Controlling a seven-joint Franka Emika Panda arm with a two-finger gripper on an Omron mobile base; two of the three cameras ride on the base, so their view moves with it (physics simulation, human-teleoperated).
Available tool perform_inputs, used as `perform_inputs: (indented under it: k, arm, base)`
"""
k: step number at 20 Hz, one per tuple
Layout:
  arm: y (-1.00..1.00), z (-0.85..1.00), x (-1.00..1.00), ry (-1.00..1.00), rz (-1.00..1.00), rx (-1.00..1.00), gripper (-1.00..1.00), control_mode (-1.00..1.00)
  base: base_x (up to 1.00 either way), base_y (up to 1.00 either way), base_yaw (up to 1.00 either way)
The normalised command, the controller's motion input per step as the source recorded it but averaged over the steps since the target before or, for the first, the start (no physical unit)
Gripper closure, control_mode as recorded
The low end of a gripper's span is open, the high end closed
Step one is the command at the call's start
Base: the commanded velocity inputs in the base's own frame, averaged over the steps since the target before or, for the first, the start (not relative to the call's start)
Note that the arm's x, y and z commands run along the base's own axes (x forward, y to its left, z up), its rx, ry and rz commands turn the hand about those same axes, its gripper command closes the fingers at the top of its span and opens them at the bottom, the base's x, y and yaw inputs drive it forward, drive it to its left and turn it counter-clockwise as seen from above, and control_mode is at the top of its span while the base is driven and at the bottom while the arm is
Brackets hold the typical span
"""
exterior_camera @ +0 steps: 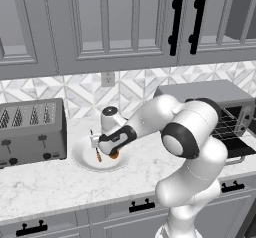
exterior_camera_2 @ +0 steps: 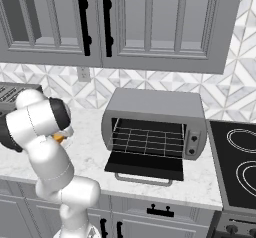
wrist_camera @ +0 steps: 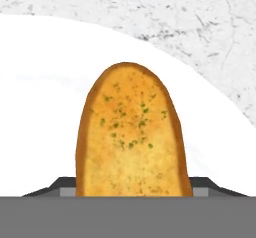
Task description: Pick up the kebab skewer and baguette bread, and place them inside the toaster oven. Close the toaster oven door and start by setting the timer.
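while fingers (wrist_camera: 134, 192) flank baguette bread (wrist_camera: 132, 137), it lies on plate (wrist_camera: 40, 107).

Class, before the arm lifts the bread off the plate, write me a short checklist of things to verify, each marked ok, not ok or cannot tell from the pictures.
1. Hand over the white plate: ok.
2. Baguette bread centred between the fingertips in the hand view: ok.
3. Fingers firmly closed on the bread: cannot tell; the contact is hidden.
4. Kebab skewer clear of the hand: cannot tell; it lies close beside it on the plate.
5. Toaster oven door open, wire rack bare: ok.
6. Counter path from plate to toaster oven: ok.
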Motion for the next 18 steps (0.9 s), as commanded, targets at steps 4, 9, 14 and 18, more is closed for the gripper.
perform_inputs:
  k: [4,9,14,18]
  arm:
    - [0.0,-0.22,0.0,-0.01,0.0,0.0,1.0,-1.0]
    - [-0.02,-0.1,0.0,0.0,0.0,0.0,1.0,-1.0]
    - [-0.4,0.51,0.0,-0.01,-0.03,0.0,1.0,-1.0]
    - [-0.56,0.77,-0.19,0.0,-0.12,0.0,1.0,-1.0]
  base:
    - [0.0,0.0,0.0]
    - [0.0,0.0,0.0]
    - [0.0,0.0,0.0]
    - [0.0,0.0,0.0]
